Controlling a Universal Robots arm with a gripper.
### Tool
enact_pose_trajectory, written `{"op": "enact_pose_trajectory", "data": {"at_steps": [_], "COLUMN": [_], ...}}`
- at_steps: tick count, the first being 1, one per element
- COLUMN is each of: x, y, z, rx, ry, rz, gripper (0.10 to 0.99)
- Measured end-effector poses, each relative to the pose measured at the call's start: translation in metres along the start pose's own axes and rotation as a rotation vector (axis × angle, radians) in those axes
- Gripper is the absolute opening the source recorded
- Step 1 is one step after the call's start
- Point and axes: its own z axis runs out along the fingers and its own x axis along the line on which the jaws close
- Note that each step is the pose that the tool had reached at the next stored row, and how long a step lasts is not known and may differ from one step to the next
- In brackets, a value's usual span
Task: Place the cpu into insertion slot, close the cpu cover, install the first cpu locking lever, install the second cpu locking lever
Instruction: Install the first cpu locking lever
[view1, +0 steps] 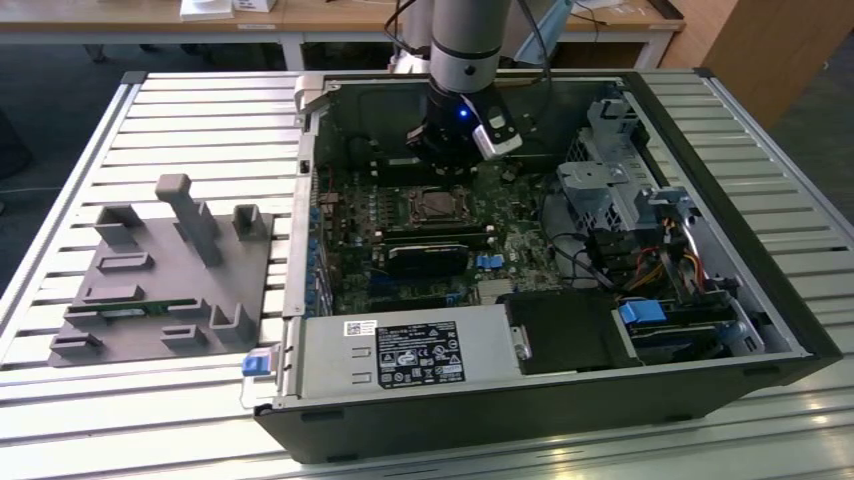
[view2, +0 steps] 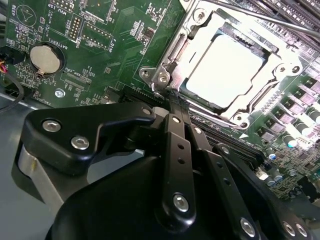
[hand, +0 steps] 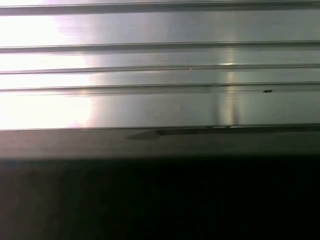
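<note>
In the second wrist view, the narrow-closed, seemingly empty gripper (view2: 172, 100) nears the cpu (view2: 225, 70) seated under the cpu cover (view2: 250, 107).

cpu (view2: 226, 71) in insertion slot (view2: 165, 70), under cpu cover (view2: 256, 102).

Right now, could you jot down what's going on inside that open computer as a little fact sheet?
setting: open black computer case on a slatted metal table
chip: pale silvery square cpu lying in the insertion slot
cover: silvery metal cpu cover down around the chip
gripper: black gripper, fingers together, empty, at the socket's corner
</note>
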Motion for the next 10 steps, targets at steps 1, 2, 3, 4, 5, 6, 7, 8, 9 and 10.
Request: {"op": "enact_pose_trajectory", "data": {"at_steps": [1,2,3,4,5,6,7,8,9,10], "x": [0.0000,0.0000,0.0000,0.0000,-0.0001,-0.0001,-0.0001,-0.0001,-0.0001,-0.0001], "y": [0.0001,0.0001,0.0001,0.0001,0.0001,0.0001,0.0002,0.0002,0.0002,0.0003], "z": [0.0002,0.0002,0.0002,0.0001,0.0000,-0.0001,-0.0002,-0.0005,-0.0008,-0.0011], "rx": [0.000,0.000,0.000,0.000,-0.001,-0.001,-0.001,-0.001,-0.001,-0.001], "ry": [-0.0002,-0.0003,-0.0003,-0.0003,-0.0003,-0.0005,-0.0006,-0.0006,-0.0007,-0.0008], "rz": [0.000,0.000,0.000,0.000,0.000,0.000,0.000,0.000,0.000,0.000], "gripper": [0.106,0.106,0.106,0.106,0.106,0.106,0.106,0.106,0.106,0.106]}}
